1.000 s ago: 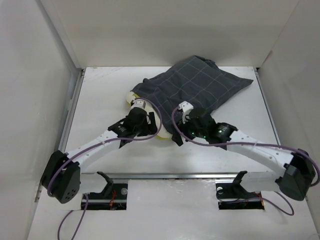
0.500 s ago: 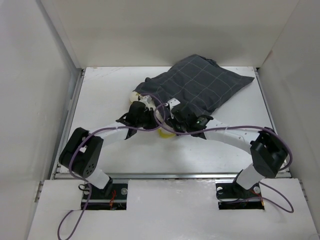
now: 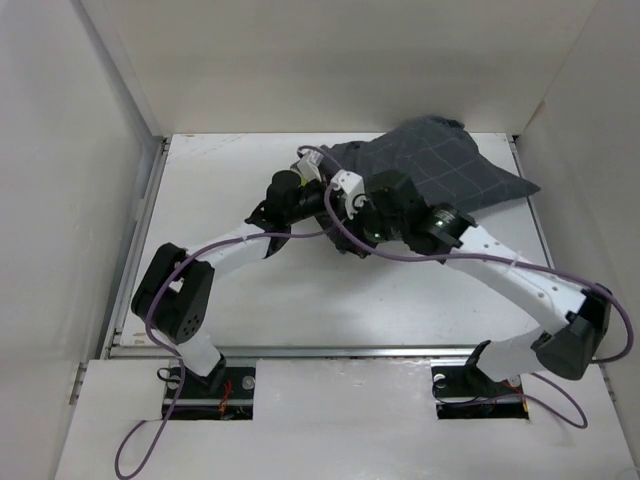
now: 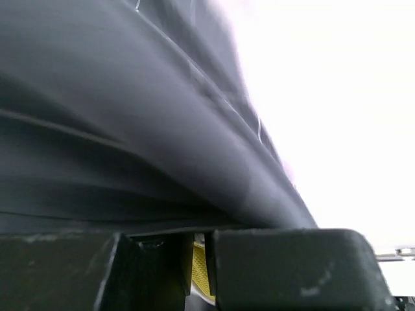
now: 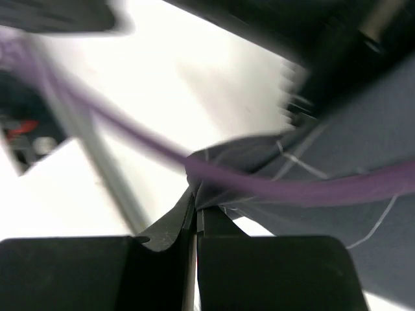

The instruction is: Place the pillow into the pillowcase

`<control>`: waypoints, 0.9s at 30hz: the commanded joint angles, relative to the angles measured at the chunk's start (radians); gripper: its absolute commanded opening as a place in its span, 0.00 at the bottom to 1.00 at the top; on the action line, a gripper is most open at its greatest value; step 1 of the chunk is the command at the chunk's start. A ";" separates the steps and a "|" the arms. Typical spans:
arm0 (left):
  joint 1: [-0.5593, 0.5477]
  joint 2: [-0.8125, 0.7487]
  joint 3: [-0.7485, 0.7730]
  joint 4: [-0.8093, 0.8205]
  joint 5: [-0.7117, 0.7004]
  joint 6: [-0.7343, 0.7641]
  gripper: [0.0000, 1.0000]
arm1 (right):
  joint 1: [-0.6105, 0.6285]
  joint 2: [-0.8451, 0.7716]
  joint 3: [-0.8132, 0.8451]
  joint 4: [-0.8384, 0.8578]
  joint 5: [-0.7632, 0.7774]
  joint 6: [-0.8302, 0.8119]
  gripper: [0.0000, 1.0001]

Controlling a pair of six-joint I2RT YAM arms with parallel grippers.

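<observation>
Left arm (image 3: 235, 245) and right arm (image 3: 500, 270) crowd the pillowcase (image 3: 455, 165), purple cable (image 3: 335, 215) looped between; table (image 3: 210, 190) open on the left.

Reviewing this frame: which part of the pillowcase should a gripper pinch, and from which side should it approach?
Probably the loose hem at the near-left end of the pillowcase, coming in low from the arms' side. That edge bunches into thin folds that two fingers can close on, as the right gripper shows. The far part is a broad, loose surface with free edges.

pillowcase (image 5: 311, 220): grey, gridded, bunched up
right end effector (image 5: 194, 223): pinched on its edge
purple cable (image 5: 292, 188): slung across the fabric
</observation>
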 commanded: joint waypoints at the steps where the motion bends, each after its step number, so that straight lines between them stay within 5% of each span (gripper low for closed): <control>1: -0.050 -0.016 0.092 0.256 -0.026 -0.074 0.00 | 0.033 -0.110 0.122 0.022 -0.335 -0.040 0.00; 9: -0.082 0.106 0.072 0.191 -0.014 -0.101 0.00 | 0.010 -0.144 0.149 0.013 -0.274 -0.058 0.03; 10: -0.082 0.115 0.054 0.182 0.013 -0.102 0.00 | 0.010 -0.144 0.121 0.013 -0.260 -0.049 0.23; 13: -0.058 0.069 -0.049 0.119 0.014 -0.065 0.76 | -0.028 -0.144 0.054 0.001 -0.227 -0.029 0.76; 14: -0.041 0.044 -0.072 0.090 -0.021 -0.056 1.00 | -0.039 -0.144 0.040 -0.013 -0.226 -0.018 0.82; 17: -0.016 -0.087 -0.107 -0.127 -0.203 0.041 1.00 | -0.092 -0.153 0.000 -0.013 -0.155 0.014 0.98; 21: -0.004 -0.223 -0.094 -0.364 -0.434 0.113 1.00 | -0.195 -0.193 -0.020 -0.013 -0.023 0.087 1.00; 27: 0.065 -0.209 0.020 -0.424 -0.438 0.173 1.00 | -0.370 -0.084 0.038 -0.036 0.347 0.233 1.00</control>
